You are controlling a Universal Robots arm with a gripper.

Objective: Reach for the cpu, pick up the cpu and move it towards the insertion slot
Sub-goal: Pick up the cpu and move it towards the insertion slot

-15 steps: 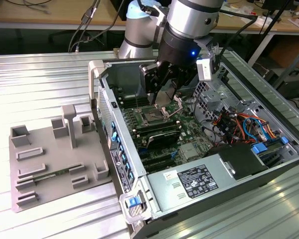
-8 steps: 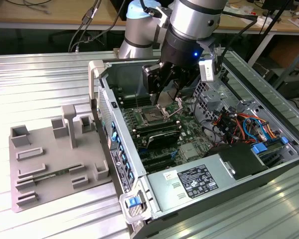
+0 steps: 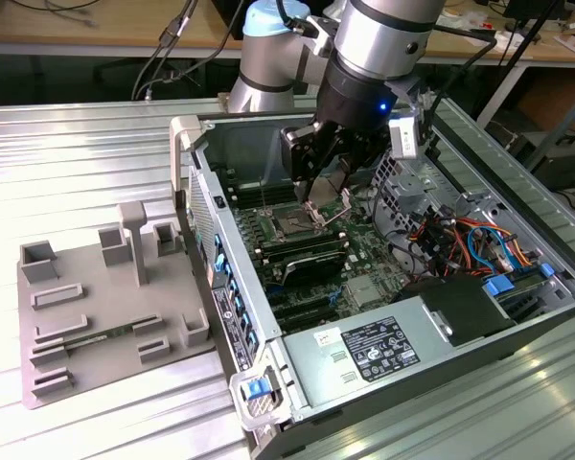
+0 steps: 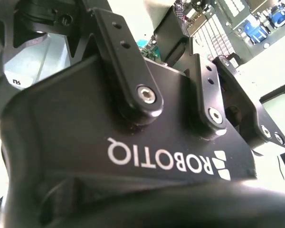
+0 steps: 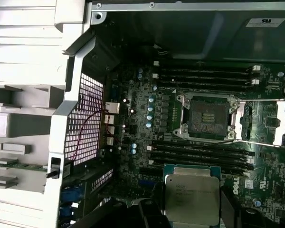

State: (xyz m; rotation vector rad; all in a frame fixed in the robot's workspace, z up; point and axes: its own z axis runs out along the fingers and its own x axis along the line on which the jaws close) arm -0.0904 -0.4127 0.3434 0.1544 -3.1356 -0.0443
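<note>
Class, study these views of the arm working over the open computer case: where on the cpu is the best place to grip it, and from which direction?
Grip the cpu by two opposite thin edges, coming straight down from above. It is a flat square chip, so its broad silvery top offers no hold. In the first wrist view it sits level at the gripper, near the insertion slot, whose retention frame stands open.

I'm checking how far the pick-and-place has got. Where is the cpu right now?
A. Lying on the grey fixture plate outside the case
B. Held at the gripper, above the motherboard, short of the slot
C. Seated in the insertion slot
B: in the first wrist view the cpu sits at the gripper over the memory slots, while the insertion slot stands open and empty.
</note>
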